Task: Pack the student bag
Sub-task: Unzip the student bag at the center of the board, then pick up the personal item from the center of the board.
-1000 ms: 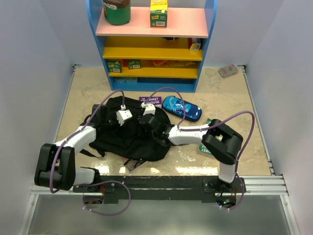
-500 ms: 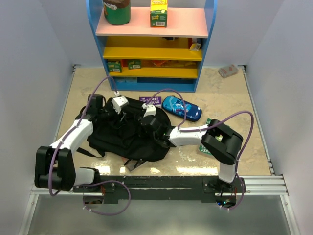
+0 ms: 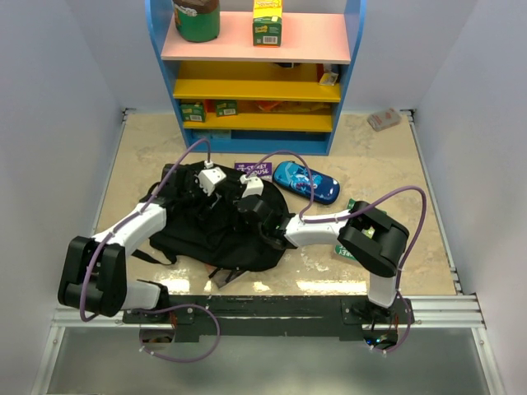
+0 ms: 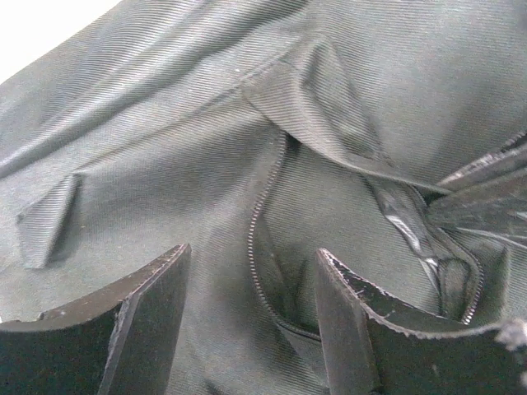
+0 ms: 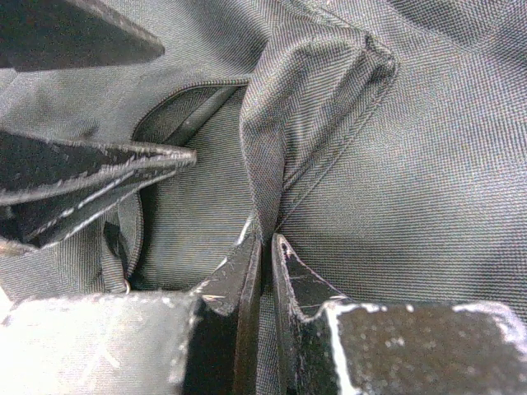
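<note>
Back over the bag [image 3: 198, 240], the left gripper [image 4: 251, 265] stands open and empty, while the right gripper [image 5: 265, 243] pinches its fabric, probably to keep the zipper mouth raised.

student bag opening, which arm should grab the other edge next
Left. The left gripper is open, with the zipper of the student bag between its jaws. The right gripper is pinched shut on a fabric fold, so it should probably just hold.

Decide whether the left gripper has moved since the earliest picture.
Yes. The left gripper has shifted toward the blue shelf, away from the arm bases, over the student bag.
</note>
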